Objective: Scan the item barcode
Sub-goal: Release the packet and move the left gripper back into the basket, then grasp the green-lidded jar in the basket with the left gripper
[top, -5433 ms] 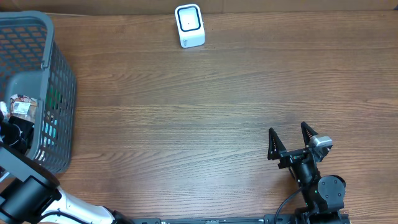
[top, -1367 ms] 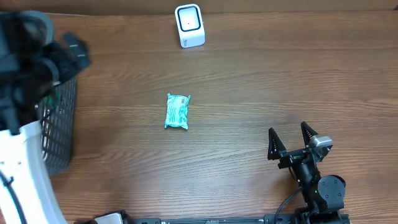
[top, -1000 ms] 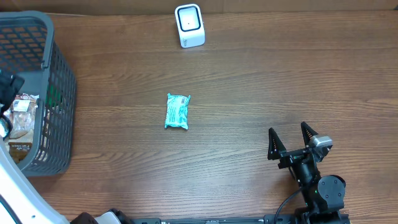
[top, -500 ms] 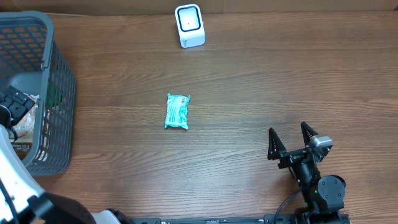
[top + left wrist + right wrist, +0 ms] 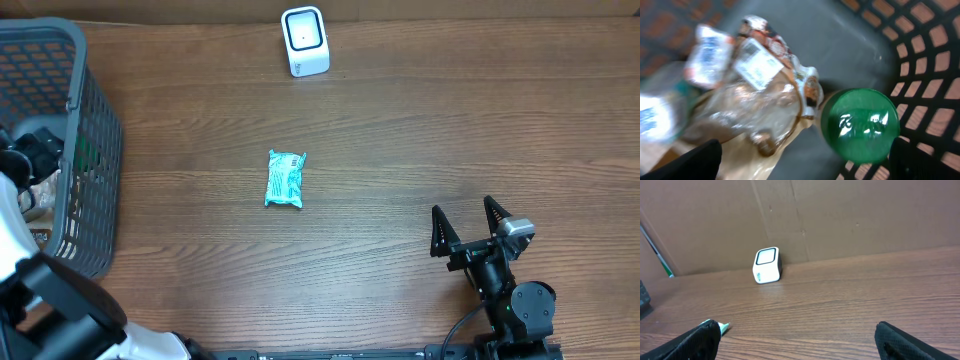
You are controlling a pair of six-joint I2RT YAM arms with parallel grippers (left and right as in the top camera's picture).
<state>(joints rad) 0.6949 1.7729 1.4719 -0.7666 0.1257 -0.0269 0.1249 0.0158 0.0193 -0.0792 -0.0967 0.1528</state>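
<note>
Left gripper (image 5: 802, 162) dropped back into basket (image 5: 100, 150) at left, fingers wide above snack packets (image 5: 760, 100), nothing held. Teal packet (image 5: 285, 179) stayed mid-table, well short of far scanner (image 5: 304, 41), probably unscanned. Right gripper (image 5: 463, 215) wide, idle.

The brown wood-grain surface (image 5: 420, 130) is streaked with darker lines. The teal-green crinkled plastic packet (image 5: 285, 179) carries white print. The white box-shaped plastic scanner (image 5: 304, 41) has a dark-rimmed pale window. The grey plastic mesh basket (image 5: 100, 140) shows an open grid pattern. Inside it lie a glossy green round object (image 5: 860, 125) with white reflections and a clear crinkled bag (image 5: 755, 100) with white labels and red-brown print.
</note>
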